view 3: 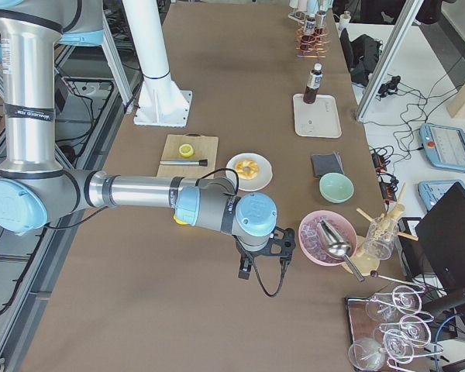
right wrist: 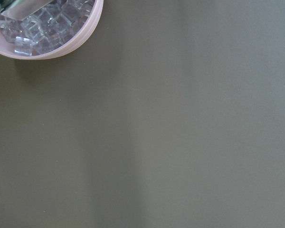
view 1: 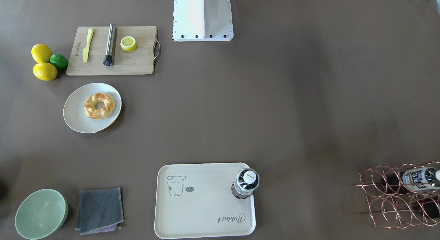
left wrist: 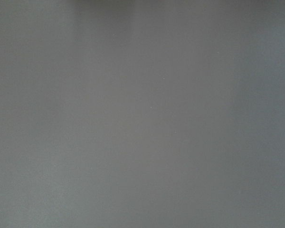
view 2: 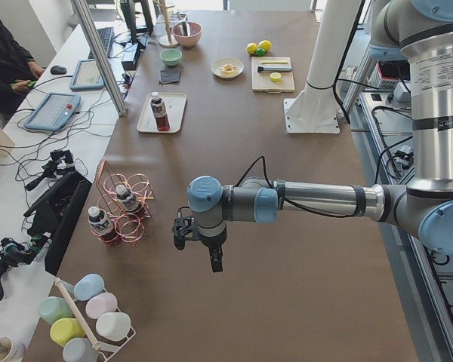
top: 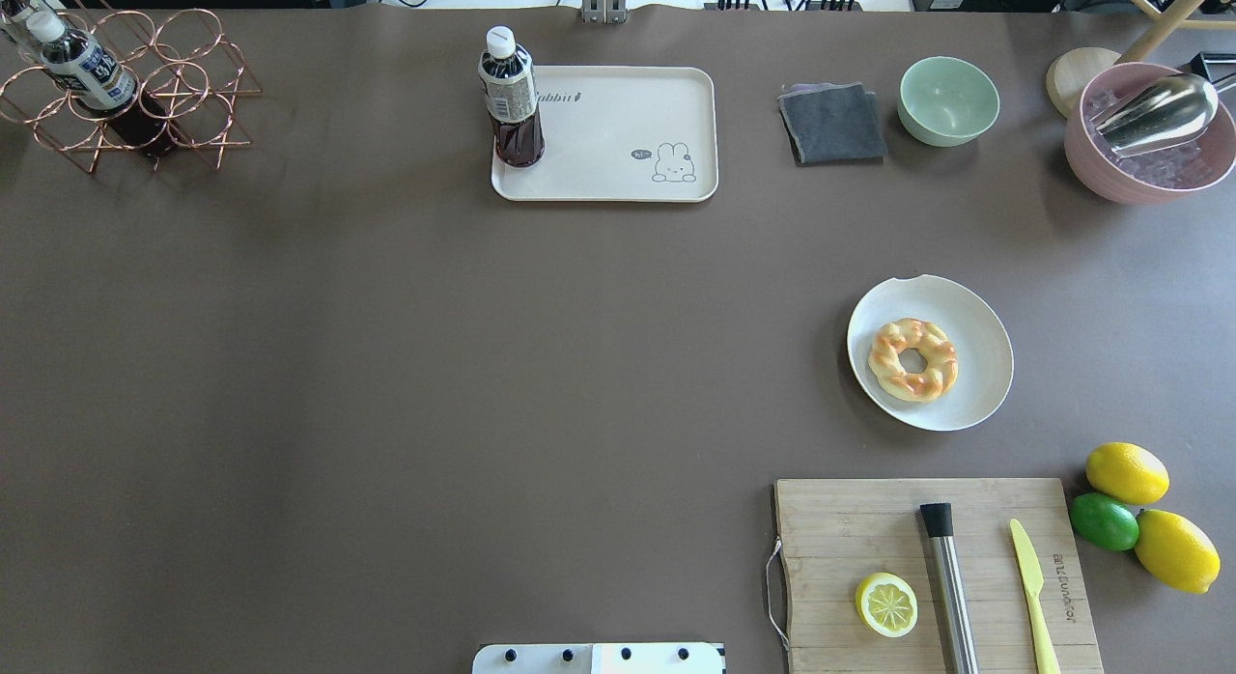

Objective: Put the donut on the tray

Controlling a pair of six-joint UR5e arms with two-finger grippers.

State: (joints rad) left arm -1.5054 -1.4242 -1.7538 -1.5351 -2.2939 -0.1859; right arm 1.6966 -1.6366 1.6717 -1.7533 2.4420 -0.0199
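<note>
The donut (view 1: 99, 105), a braided golden ring, lies on a round off-white plate (view 1: 77, 112); the overhead view also shows it (top: 912, 359). The cream tray (view 1: 206, 205) with the animal drawing and "Rabbit" script lies at the table's far side (top: 618, 133). A dark drink bottle (view 1: 245, 183) stands upright on one corner of it. My left gripper (view 2: 214, 258) shows only in the exterior left view, over bare table near the wire rack. My right gripper (view 3: 252, 263) shows only in the exterior right view, near the pink bowl. Both are open.
A wooden cutting board (view 1: 137, 57) holds a lemon half (view 1: 128, 43), a steel muddler and a yellow knife. Two lemons and a lime (view 1: 59, 61) lie beside it. A green bowl (view 1: 41, 214), a grey cloth (view 1: 99, 210), a copper wire rack (view 1: 398, 195) and a pink bowl of ice (top: 1149, 143) stand around.
</note>
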